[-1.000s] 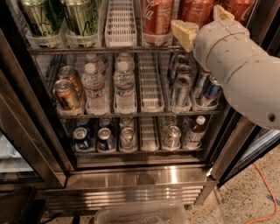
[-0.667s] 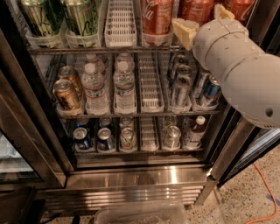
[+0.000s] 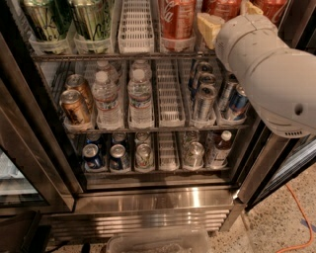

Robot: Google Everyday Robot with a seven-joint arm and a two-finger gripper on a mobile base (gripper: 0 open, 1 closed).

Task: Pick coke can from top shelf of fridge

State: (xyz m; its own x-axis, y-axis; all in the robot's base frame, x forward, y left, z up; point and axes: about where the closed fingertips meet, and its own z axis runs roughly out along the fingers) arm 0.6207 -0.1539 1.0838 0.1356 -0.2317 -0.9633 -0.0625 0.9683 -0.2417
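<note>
The fridge [image 3: 163, 197] stands open in front of me. On the top shelf [image 3: 98, 56], red coke cans stand to the right: one [image 3: 177, 17] in the middle lane, a second [image 3: 224, 6] and a third [image 3: 271, 7] further right. My gripper [image 3: 230, 16] reaches in from the right at the top of the view and sits around the second red can, with the bulky white arm [image 3: 266, 69] behind it. The arm hides the right part of the shelf and the lower parts of the two right cans.
Green-gold cans [image 3: 91, 17] stand top left beside an empty white lane tray [image 3: 136, 24]. Below are copper cans [image 3: 74, 104], water bottles [image 3: 140, 96] and silver-blue cans [image 3: 205, 99]. The lowest shelf holds more cans [image 3: 143, 155]. An orange cable [image 3: 298, 212] lies on the floor.
The gripper has shifted slightly upward and inward around the red can. The cans and shelves have not moved.
</note>
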